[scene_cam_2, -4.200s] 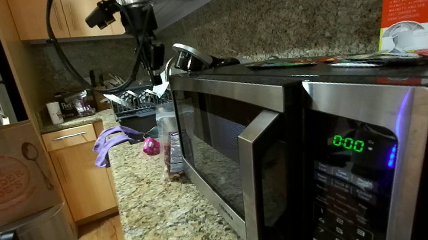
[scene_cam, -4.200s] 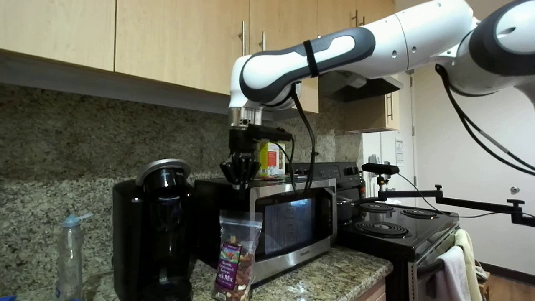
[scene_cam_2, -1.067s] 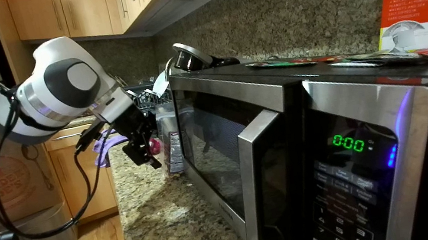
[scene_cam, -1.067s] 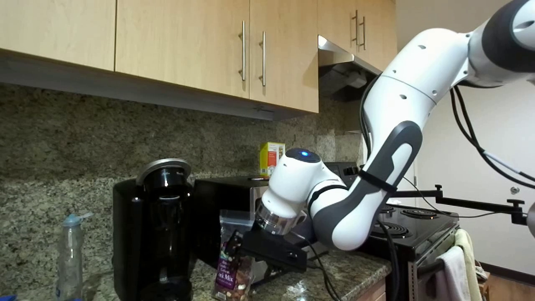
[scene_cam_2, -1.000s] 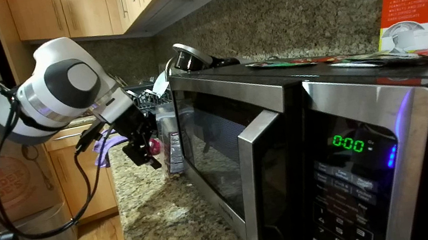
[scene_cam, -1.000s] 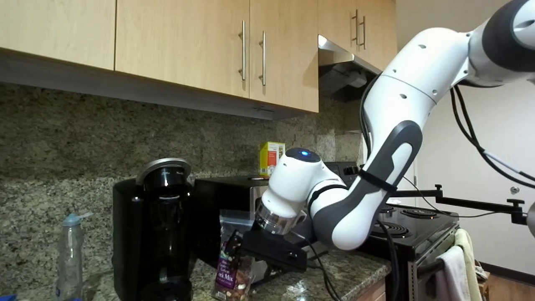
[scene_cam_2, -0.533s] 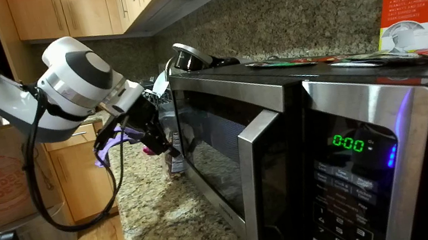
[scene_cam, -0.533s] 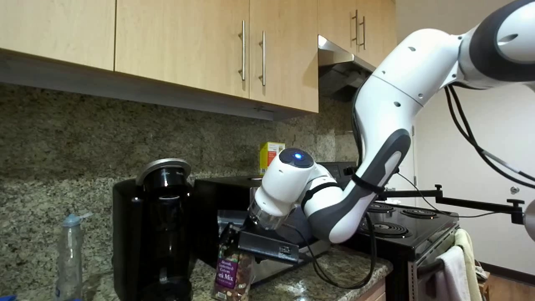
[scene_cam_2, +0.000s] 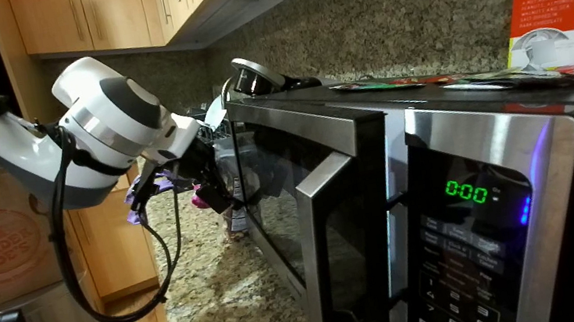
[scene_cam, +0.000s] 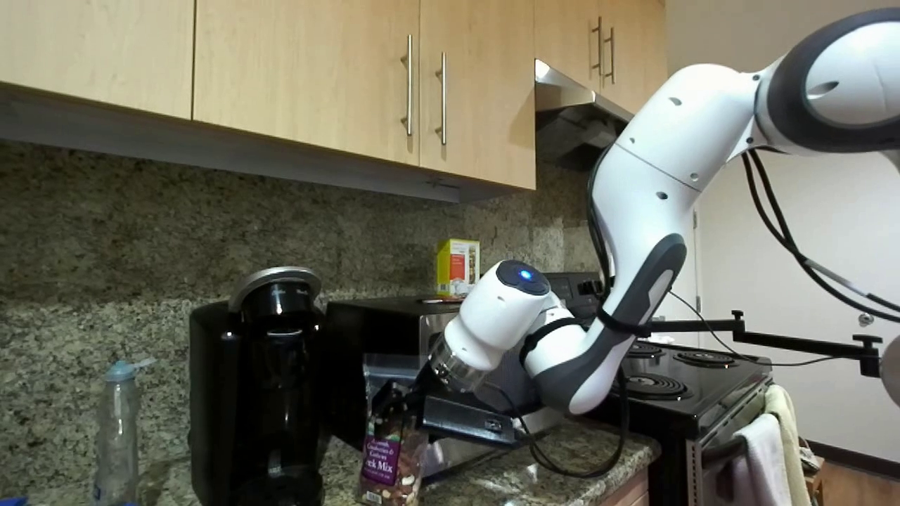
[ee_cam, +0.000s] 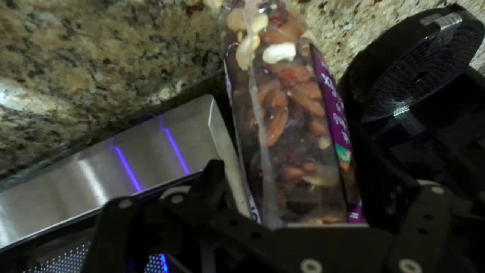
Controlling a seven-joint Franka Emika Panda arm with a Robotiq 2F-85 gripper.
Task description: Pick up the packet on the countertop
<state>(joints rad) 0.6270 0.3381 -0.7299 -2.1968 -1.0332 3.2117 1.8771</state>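
In the wrist view, the top edge cut off the packet [ee_cam: 291, 121] ahead of the hand [ee_cam: 301, 174], which hid its near end. Beyond the hand in an exterior view, a part-hidden pink thing [scene_cam_2: 199, 198] was unidentifiable.

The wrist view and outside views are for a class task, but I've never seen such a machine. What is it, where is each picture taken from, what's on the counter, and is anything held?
The machine is a robot arm ending in a black gripper. Both exterior views are taken from outside it; the wrist view comes from a camera on its wrist. On the counter stand a packet of nuts, a microwave with its door ajar, and a coffee maker; a bottle shows too. Nothing looks held: the wrist view shows the packet between the gripper's open fingers. Whether a finger touches it, I can't tell.
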